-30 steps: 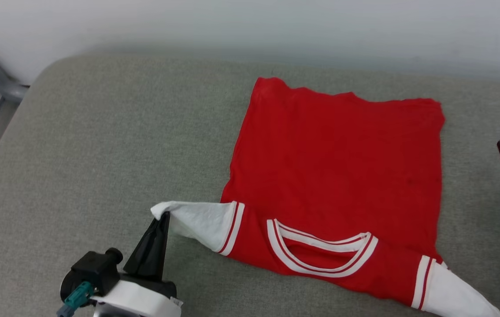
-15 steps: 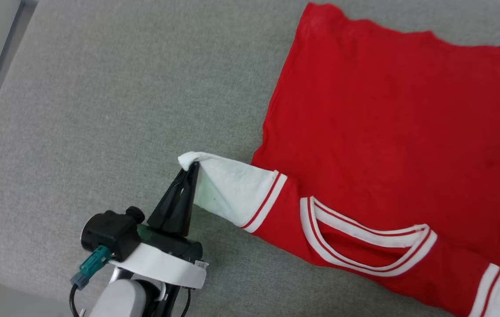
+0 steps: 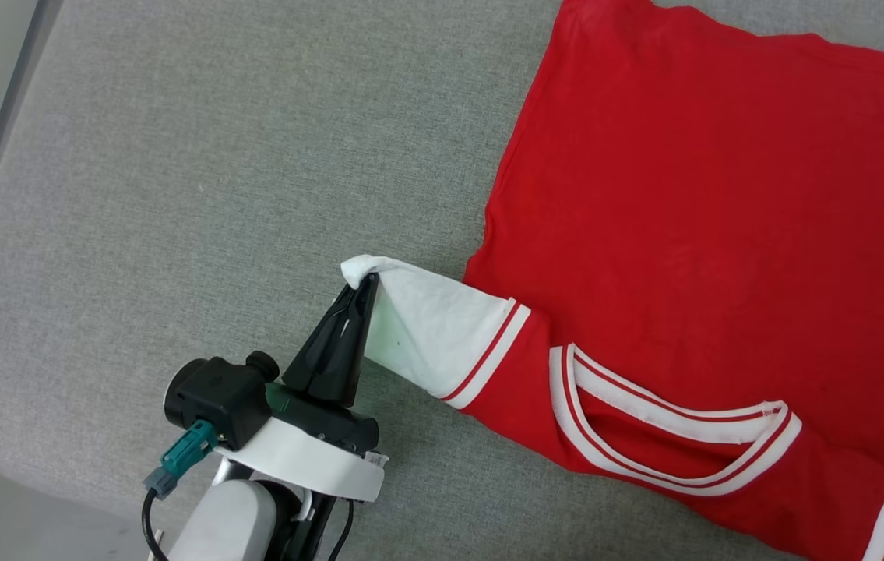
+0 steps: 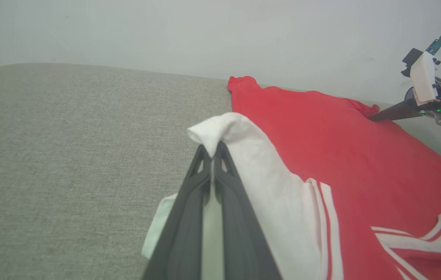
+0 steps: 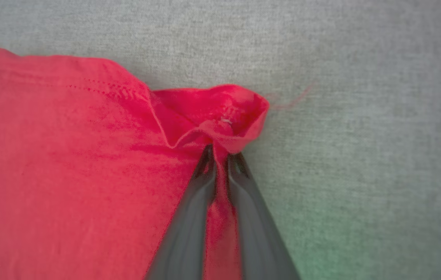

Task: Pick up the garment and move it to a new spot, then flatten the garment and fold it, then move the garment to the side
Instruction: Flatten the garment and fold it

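We see a grey woven cushion (image 3: 177, 156) with a rounded edge, and a plain pale wall (image 4: 107, 27) stands behind it. Our left gripper (image 3: 366, 281) is closed on the tip of the white sleeve (image 3: 434, 331) of the garment (image 3: 683, 195). The garment lies flat toward the right. Our right gripper (image 5: 220, 153) pinches its red hem corner.

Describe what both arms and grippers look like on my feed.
The left gripper has two long, dark, tapering fingers, a white collar, a round black housing, a teal plug with a black cable, and a pale grey forearm. The right gripper has matching dark fingers, a white block and a teal connector.
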